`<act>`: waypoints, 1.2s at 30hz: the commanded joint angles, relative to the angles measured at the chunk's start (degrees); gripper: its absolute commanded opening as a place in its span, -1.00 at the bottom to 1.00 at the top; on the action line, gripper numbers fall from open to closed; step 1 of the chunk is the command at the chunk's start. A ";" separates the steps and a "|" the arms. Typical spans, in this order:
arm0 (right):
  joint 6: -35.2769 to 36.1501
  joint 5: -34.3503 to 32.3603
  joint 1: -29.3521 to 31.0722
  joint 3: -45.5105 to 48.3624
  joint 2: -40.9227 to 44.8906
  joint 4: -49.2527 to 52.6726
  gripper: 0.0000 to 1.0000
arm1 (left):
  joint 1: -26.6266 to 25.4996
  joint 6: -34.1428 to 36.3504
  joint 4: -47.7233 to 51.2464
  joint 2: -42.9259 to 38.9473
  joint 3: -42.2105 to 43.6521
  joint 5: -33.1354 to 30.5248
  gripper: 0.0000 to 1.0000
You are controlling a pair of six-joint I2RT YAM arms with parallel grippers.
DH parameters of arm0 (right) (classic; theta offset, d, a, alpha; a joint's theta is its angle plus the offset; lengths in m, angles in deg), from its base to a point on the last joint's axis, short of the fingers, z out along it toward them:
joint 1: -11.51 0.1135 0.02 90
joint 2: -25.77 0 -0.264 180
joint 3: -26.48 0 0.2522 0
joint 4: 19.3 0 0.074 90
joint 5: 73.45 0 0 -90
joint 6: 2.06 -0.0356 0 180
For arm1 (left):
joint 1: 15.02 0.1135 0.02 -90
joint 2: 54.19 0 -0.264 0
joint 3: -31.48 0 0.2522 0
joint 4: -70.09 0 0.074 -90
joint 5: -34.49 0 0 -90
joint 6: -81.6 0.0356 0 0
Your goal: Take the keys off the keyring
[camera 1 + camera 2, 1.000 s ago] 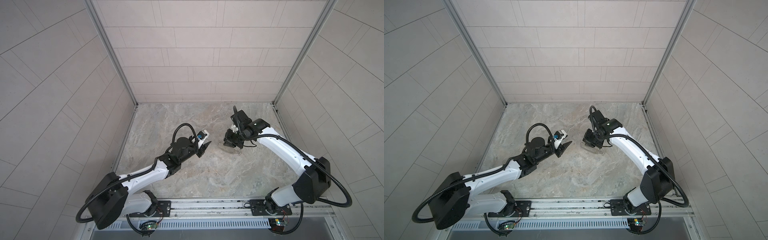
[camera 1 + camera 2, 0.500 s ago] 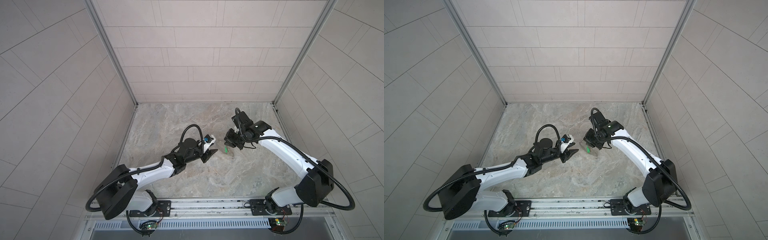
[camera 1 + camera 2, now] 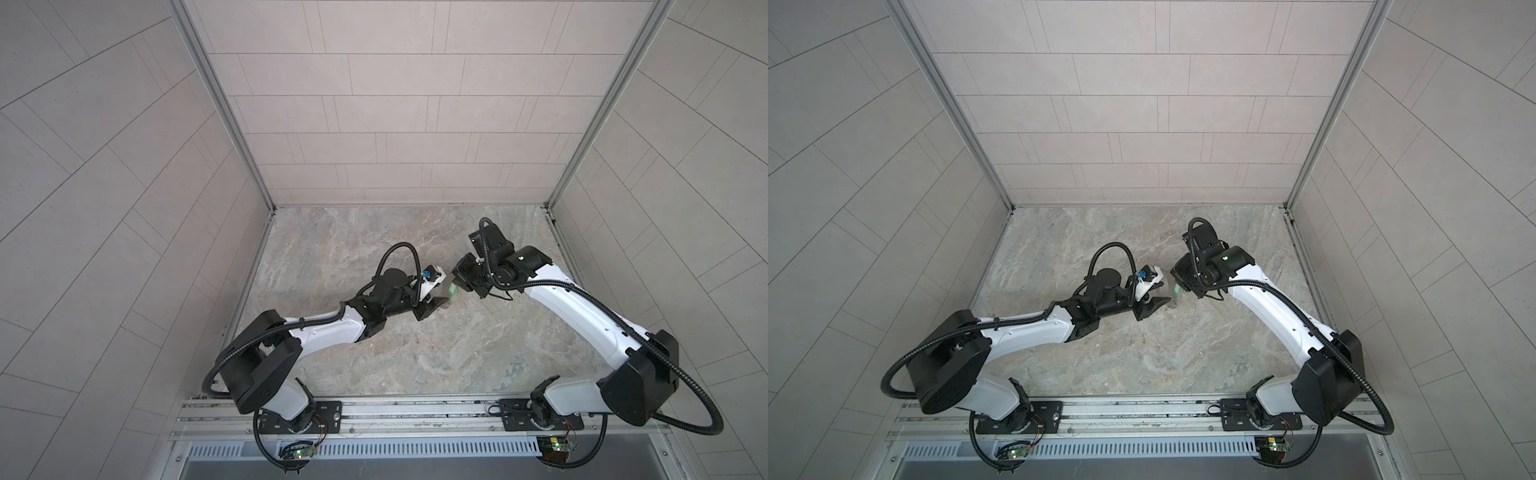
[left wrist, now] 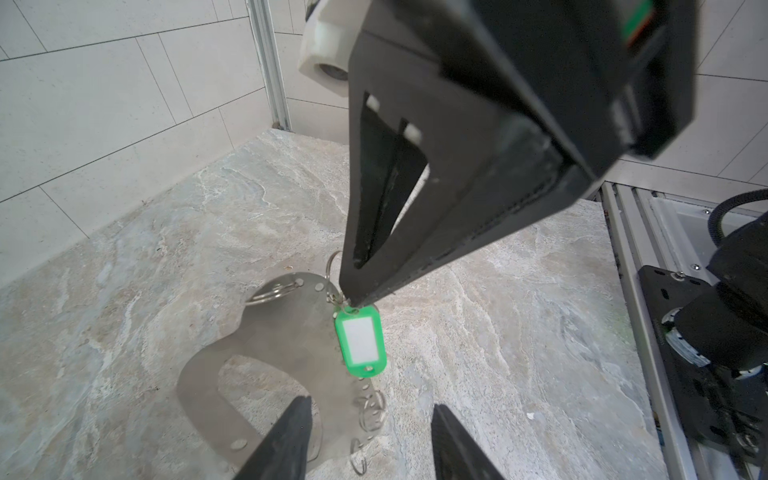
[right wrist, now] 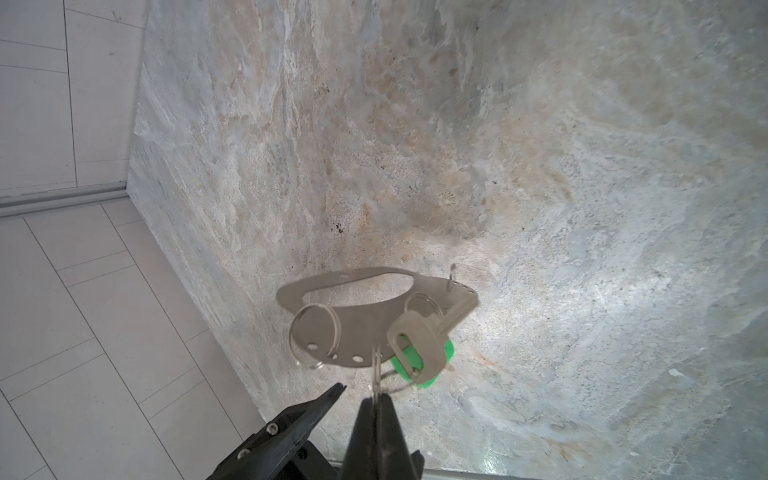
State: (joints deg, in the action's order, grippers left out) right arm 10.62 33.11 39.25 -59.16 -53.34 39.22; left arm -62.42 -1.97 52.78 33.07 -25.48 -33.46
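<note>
The keyring (image 4: 286,332) is a flat grey metal plate with a long slot and several small wire loops along one edge. It hangs above the table from my right gripper (image 5: 376,400), which is shut on one of its wire loops (image 5: 376,374). From the same loops hang a grey key (image 5: 419,338) and its green tag (image 4: 360,340), also seen in both top views (image 3: 453,289) (image 3: 1177,289). My left gripper (image 4: 370,419) is open with nothing between its fingers. It sits just short of the plate's looped edge, close to the right gripper (image 3: 456,286) in a top view.
The marbled tabletop (image 3: 415,353) is boxed in by tiled walls at the back and sides. A metal rail (image 3: 395,409) with both arm bases runs along the front edge. The two arms meet near the middle of the table.
My left gripper has moved right, up to the right gripper, and its jaws have widened. The right gripper has shifted slightly right, still holding the keyring.
</note>
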 commanded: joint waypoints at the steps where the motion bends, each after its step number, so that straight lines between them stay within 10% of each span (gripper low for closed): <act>1: -4.16 -2.13 0.54 -0.05 2.21 -1.07 -1.00 | -0.35 0.77 -2.53 1.07 -2.26 -0.82 0.06; 36: -15.32 -14.63 3.78 5.52 9.71 -5.61 -1.00 | -6.03 -8.21 -20.51 14.70 -7.97 -9.59 -0.07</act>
State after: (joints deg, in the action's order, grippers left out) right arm -3.94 20.34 42.62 -53.93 -45.12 34.50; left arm -67.99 -9.09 35.27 47.02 -31.58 -41.03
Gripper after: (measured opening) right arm 0.041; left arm 0.475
